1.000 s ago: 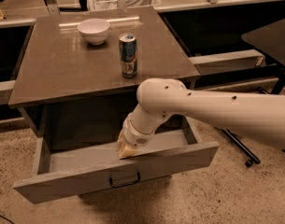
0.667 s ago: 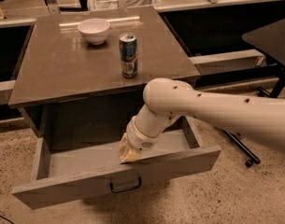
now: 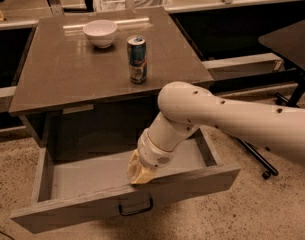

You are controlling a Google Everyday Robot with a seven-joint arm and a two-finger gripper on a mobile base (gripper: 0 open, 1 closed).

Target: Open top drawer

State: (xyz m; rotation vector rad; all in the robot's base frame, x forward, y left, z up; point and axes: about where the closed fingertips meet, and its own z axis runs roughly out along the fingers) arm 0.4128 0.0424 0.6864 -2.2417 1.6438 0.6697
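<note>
The top drawer [image 3: 67, 206] is a wide shallow grey-brown drawer, pulled well out from under the tabletop, with its inside bare. A small black loop handle [image 3: 135, 207] sits at the centre of its front panel. My white arm reaches in from the right. My gripper [image 3: 140, 173] points down over the drawer's front edge, just above the handle, its yellowish tips at the rim.
A brown tabletop [image 3: 67, 74] above the drawer carries a white bowl [image 3: 100, 32] and a drink can [image 3: 137, 59]. A black wheeled base [image 3: 264, 159] stands on the speckled floor at the right. Shelving runs along the back.
The drawer has slid a little further out toward the camera. My gripper has moved with its front edge.
</note>
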